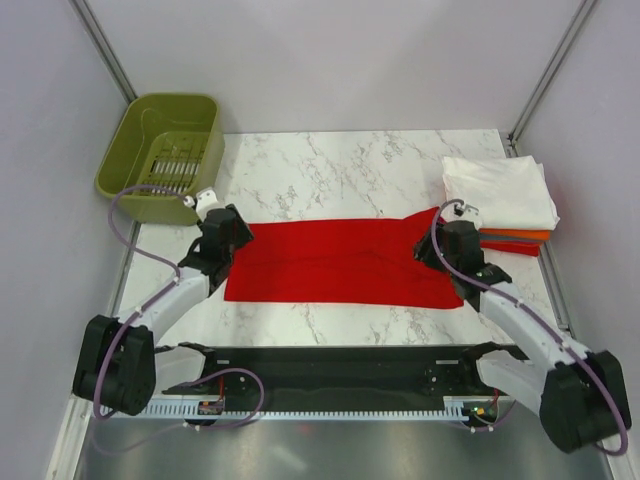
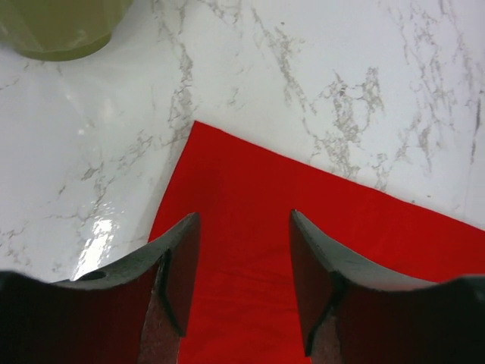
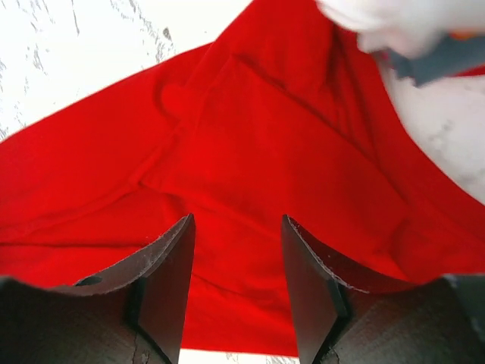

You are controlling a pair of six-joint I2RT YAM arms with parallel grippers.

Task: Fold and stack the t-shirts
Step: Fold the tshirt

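Note:
A bright red t-shirt (image 1: 340,262) lies as a long flat band across the marble table. My left gripper (image 1: 235,232) is over its left end, jaws open and empty, with red cloth (image 2: 250,227) between and below the fingers. My right gripper (image 1: 428,250) is over its right end, jaws open and empty above creased red cloth (image 3: 242,152). A stack of folded t-shirts (image 1: 500,190) sits at the right, white on top, with orange, grey and red edges showing below. The red shirt's right tip reaches that stack.
An olive-green plastic basket (image 1: 165,150) stands at the back left, its base showing in the left wrist view (image 2: 61,26). Grey walls enclose the table on three sides. A black rail (image 1: 340,365) runs along the near edge between the arm bases.

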